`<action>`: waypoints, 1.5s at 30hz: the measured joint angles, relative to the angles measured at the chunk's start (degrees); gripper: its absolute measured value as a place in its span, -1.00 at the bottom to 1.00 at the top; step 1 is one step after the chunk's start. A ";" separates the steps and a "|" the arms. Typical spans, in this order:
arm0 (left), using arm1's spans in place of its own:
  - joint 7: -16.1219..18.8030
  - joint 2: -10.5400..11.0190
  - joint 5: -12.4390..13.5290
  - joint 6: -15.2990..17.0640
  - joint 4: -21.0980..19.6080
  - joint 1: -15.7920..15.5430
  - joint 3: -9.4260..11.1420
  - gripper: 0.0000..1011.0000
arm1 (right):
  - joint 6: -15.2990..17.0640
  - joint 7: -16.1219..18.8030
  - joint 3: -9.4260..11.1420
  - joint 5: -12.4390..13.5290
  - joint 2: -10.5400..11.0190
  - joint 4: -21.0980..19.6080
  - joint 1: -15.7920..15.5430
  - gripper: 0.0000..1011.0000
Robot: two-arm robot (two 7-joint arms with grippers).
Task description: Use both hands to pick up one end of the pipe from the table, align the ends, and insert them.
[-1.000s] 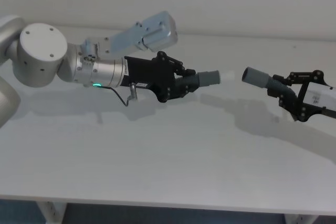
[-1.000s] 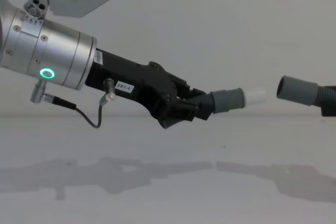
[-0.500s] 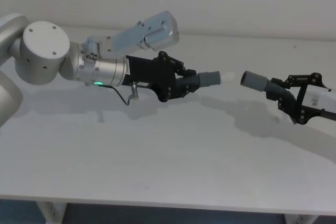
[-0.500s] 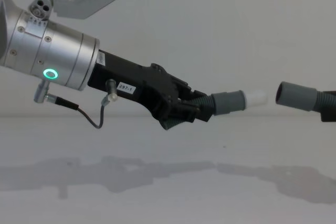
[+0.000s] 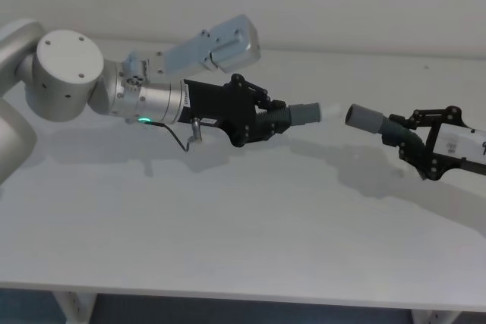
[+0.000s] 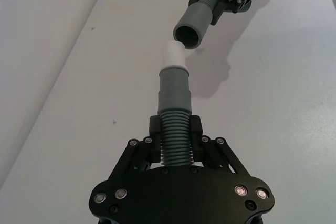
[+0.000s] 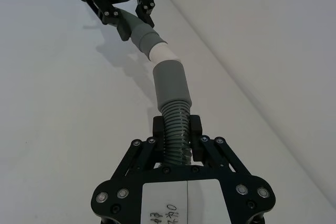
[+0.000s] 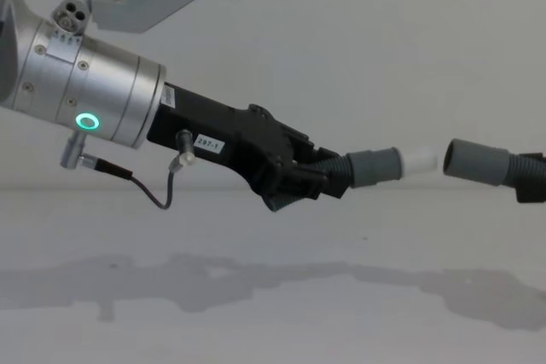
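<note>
Above the white table, each gripper holds one dark-grey pipe piece in the air. My left gripper is shut on the ribbed part of the left pipe piece. That piece's collar ends in a whitish tip pointing right. My right gripper is shut on the ribbed part of the right pipe piece. Its open collar end faces the whitish tip, nearly in line, with a small gap between them.
The left arm's silver wrist with a green ring light and a dangling cable reach in from the left. The table's front edge runs along the bottom of the head view. A plain wall stands behind.
The two pipe ends have come closer together: the left gripper has edged right, the right piece has shifted left and levelled, and the gap has narrowed.
</note>
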 joint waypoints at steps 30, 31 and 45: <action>-2.01 -0.95 -1.91 -2.22 3.94 -2.07 1.64 -0.39 | 1.89 -1.30 -1.53 -2.19 -1.38 1.14 2.09 -0.46; -2.10 -0.96 -1.93 -2.25 4.04 -2.14 1.69 -0.39 | 1.91 -1.31 -1.56 -2.20 -1.43 1.16 2.16 -0.46; -3.06 -1.39 -2.12 -2.57 5.99 -3.69 2.91 -0.39 | 2.24 -1.44 -2.02 -2.66 -1.85 1.74 3.13 -0.46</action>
